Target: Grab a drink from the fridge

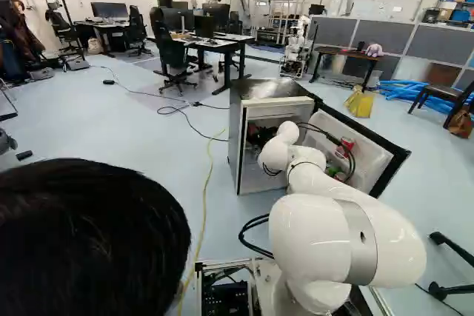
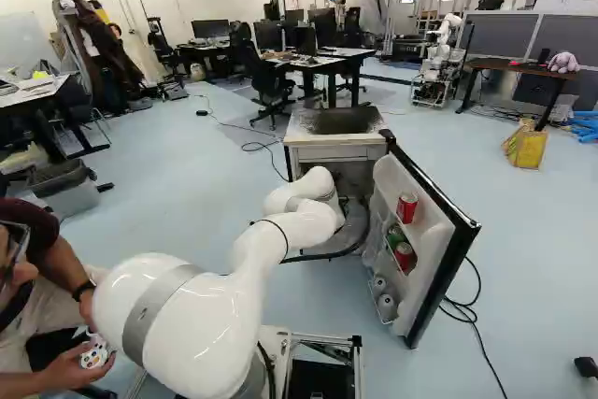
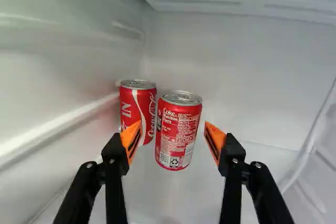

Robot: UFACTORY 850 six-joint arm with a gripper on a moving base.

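Currently, the white arm point(image 1: 318, 234) is reaching into the open fridge point(image 1: 272, 89), with its end effector point(image 1: 259, 135) pointing toward two red drink cans. Its fingers are standing apart, released, and are gripping nothing. The nearer can point(image 3: 178, 132) is standing upright ahead of the gap between the orange pads point(image 3: 214, 137), while the farther can point(image 3: 137, 109) is standing just beside it, set slightly deeper in the fridge and close to the white side wall point(image 3: 58, 82).

Meanwhile, the fridge door point(image 2: 390, 175) is hanging open to the right of the fridge in both base views. An upper red can point(image 2: 407, 207) is sitting on its shelving, with a lower red can point(image 2: 405, 257) and a green can point(image 2: 394, 235) resting below, and pale cans point(image 2: 386, 305) occupying the bottom shelf.

Close to the base, a person point(image 2: 42, 277) is holding a small white object point(image 2: 94, 353) at the left of the right base view. Beyond the fridge, another robot point(image 2: 435, 67) is standing near a brown table point(image 2: 523, 67).
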